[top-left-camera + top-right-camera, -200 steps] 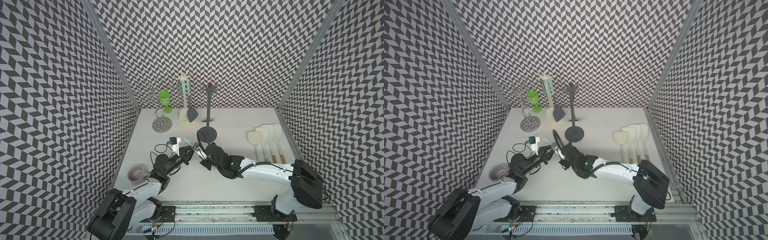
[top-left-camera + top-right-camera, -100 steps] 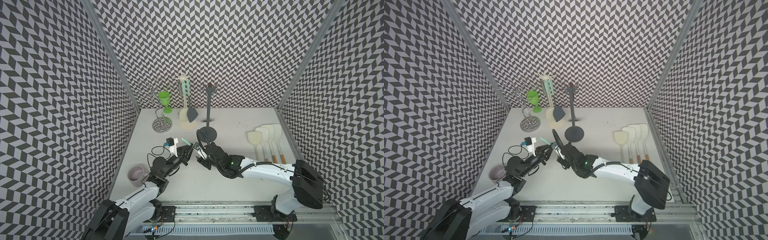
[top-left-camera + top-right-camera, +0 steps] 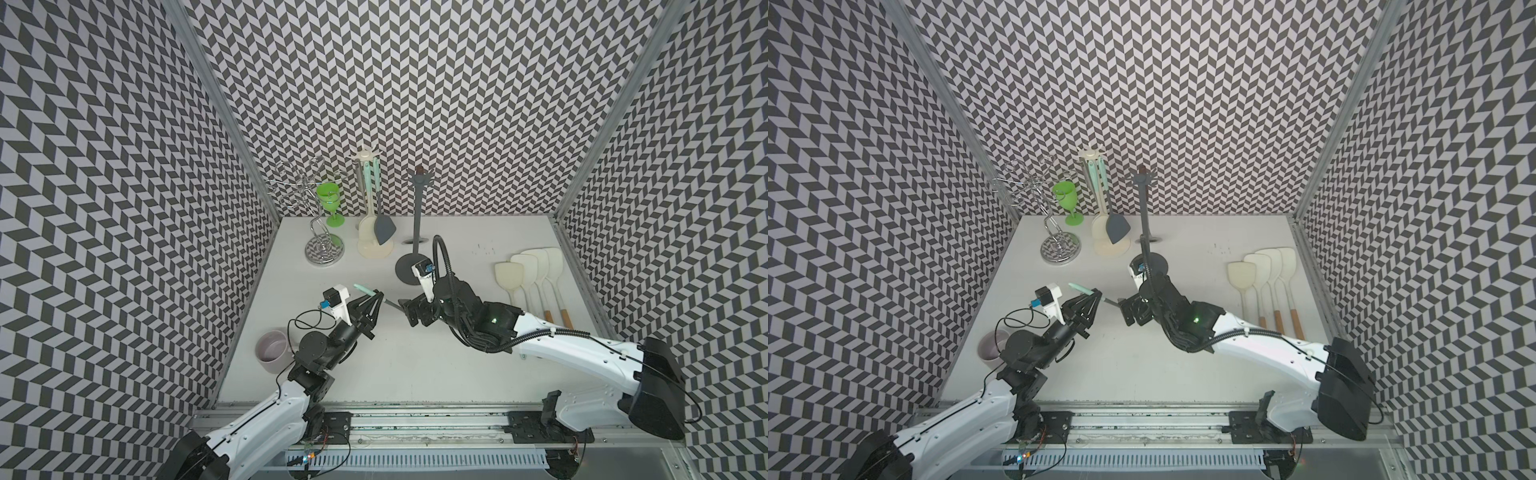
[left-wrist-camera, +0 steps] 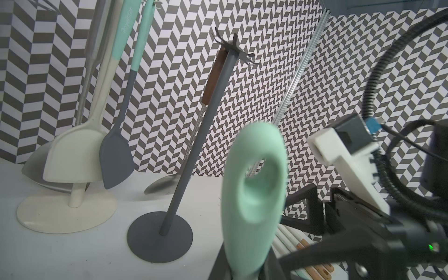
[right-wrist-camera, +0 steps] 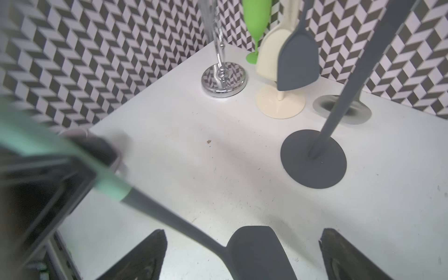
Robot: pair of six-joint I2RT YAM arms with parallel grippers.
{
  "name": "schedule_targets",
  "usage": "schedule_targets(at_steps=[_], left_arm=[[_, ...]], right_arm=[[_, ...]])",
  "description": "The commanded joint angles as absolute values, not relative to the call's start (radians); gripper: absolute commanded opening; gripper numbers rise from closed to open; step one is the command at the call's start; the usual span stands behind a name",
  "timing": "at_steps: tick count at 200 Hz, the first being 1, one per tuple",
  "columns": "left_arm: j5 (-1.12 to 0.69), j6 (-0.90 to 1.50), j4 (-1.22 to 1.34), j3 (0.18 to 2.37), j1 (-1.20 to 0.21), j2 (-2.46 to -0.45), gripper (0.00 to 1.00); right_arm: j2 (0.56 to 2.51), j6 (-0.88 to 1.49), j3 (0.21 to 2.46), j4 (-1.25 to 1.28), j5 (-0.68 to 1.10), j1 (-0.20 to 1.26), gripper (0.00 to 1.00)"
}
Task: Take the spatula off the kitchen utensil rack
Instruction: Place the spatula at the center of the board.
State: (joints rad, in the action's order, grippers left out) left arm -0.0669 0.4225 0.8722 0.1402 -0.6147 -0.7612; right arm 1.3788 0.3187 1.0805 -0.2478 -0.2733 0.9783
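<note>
Mauve cup (image 3: 272, 351) sat at the left edge of the worktop (image 3: 457, 374), beside the left arm. At the back stood a chrome wire stand (image 3: 324, 253), with a green goblet (image 3: 328, 197) just beside it. Next was the cream utensil rack (image 3: 376, 251), with a cream turner (image 3: 368, 232) and a grey turner (image 3: 384, 228) hanging on it.

Left pincer (image 3: 375, 297) was clamped on the mint handle of the spatula (image 3: 360, 288). The spatula was off the rack, held over the worktop well in front of it. Its grey neck and blade (image 5: 257, 249) ran toward the right pincer (image 3: 409, 316).

Right pincer's fingers (image 5: 145, 257) stood wide apart. The blade lay between them, with gaps on both sides in the right wrist view.

Grey rack (image 3: 417, 216) stood just behind it, with a brown-handled tool (image 4: 214, 77) hanging on it. Four cream spatulas (image 3: 528, 270) lay side by side at the far right.
</note>
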Motion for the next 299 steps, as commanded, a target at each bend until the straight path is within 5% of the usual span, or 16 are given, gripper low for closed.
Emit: schedule_targets(at_steps=[1,54,110,244,299], left_arm=[[0.068,0.291,0.871,0.136,-0.675,-0.748,0.0],[0.28,0.074,0.947,0.144,-0.874,-0.811,0.0],[0.48,-0.163,1.058,0.162,-1.068,-0.915,0.0],[0.66,-0.499,1.296,0.206,-1.289,-1.174,0.0],[0.652,-0.502,1.305,0.201,-1.295,-1.177,0.0]], right_arm=[[1.36,0.599,1.141,-0.324,-0.228,0.939,1.0],[1.457,0.833,1.176,-0.385,0.304,0.763,0.96],[1.553,0.956,1.206,-0.493,0.526,0.724,0.83],[1.798,0.94,1.433,-0.795,0.535,0.775,0.63],[1.902,0.898,1.575,-0.887,0.531,0.819,0.32]])
